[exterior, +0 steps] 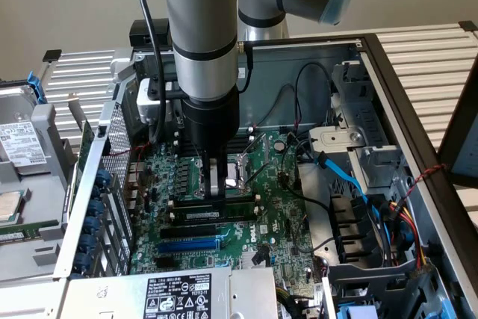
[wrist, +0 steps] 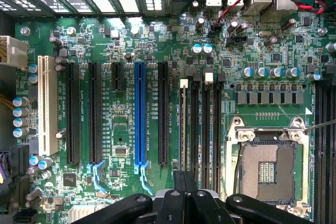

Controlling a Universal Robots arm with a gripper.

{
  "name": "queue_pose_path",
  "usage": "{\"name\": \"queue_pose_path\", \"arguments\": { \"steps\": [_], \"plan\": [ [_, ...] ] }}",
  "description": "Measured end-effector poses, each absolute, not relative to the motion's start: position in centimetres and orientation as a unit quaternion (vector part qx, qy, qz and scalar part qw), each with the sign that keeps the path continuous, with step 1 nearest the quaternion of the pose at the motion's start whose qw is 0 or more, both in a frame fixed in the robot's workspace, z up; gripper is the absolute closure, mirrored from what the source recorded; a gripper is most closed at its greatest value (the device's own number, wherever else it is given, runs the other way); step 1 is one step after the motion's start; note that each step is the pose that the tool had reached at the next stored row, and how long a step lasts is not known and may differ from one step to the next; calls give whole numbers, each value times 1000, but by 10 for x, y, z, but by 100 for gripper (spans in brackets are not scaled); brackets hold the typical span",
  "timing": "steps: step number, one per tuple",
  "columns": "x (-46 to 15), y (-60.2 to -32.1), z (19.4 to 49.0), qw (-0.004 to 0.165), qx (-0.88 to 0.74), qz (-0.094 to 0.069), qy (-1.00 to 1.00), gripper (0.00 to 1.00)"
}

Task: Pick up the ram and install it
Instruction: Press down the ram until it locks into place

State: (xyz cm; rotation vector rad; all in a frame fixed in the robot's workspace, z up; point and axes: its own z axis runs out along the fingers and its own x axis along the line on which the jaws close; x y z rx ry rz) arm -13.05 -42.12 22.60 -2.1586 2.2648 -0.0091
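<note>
The end effector (exterior: 216, 198) was low over the board (exterior: 276, 218), fingers together. The ram (wrist: 182, 129) stood in a slot (wrist: 195, 129), right under the end effector's tip.

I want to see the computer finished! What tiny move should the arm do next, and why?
Probably a gentle push straight down. The gripper hangs right over the ram, which seems to stand along the memory slots beside the processor socket. I cannot tell whether it is fully seated.
</note>
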Motion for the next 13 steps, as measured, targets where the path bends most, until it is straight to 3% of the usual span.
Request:
{"name": "queue_pose_path", "arguments": {
  "steps": [13],
  "plan": [
    [-130,-421,253,-6,-690,-16,724,89]
  ]
}}
